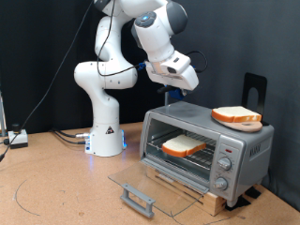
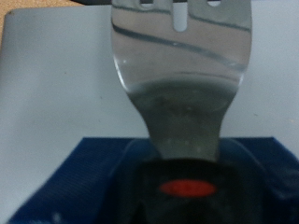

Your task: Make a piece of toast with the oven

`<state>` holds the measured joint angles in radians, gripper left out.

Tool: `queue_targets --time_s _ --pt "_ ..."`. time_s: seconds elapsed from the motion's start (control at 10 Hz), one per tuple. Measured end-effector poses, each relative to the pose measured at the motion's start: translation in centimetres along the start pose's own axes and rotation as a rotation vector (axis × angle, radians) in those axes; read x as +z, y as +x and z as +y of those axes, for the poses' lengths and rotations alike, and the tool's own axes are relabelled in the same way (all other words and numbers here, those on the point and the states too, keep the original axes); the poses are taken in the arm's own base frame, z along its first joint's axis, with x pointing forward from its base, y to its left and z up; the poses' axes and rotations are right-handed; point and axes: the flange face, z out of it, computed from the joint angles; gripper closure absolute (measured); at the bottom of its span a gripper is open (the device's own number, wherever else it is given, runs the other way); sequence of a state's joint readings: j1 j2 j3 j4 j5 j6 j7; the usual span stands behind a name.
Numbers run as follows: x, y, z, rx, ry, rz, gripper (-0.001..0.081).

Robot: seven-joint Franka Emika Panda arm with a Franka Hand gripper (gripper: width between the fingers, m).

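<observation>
Pincer (image 1: 174, 92), upper centre of the exterior view, hangs above the rear left of the oven's roof; the wrist view shows a metal spatula (image 2: 179, 70) with a dark handle and red oval mark running out from the hand, its slotted blade filling the frame over a pale grey surface, so the fingers appear clamped on the spatula handle, the blue fingers visible on either side of it. Robot arm (image 1: 105, 80), white, stands at left centre on the brown table (image 1: 56, 183). Oven (image 1: 206, 150), silver, sits at lower right of the frame with its glass door (image 1: 150, 187) folded down flat and the grey bar handle toward the bottom. Piece of toast (image 1: 183, 145) lies inside on the wire rack, seen through the open mouth. Second slice (image 1: 236, 116) rests on the oven's roof at right. Risks, as judgement: the blade could strike the roof edge or rack if lowered at a poor angle; a slice could slip off the smooth blade if tilted; the roof slice sits near the edge and could be knocked off.
</observation>
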<state>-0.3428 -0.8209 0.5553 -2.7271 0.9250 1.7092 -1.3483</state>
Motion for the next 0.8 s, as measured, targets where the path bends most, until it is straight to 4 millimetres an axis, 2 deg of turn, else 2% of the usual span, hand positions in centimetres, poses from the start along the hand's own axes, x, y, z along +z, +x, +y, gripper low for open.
queue_targets --time_s 0.3,0.7,0.8 --pt "2.0 -0.3 -0.3 0.042 -0.037 -0.019 0.0413" --pt "3.7 -0.3 -0.1 0.058 -0.054 -0.003 0.0413" --pt "3.8 -0.2 -0.1 0.056 -0.051 0.005 0.0234"
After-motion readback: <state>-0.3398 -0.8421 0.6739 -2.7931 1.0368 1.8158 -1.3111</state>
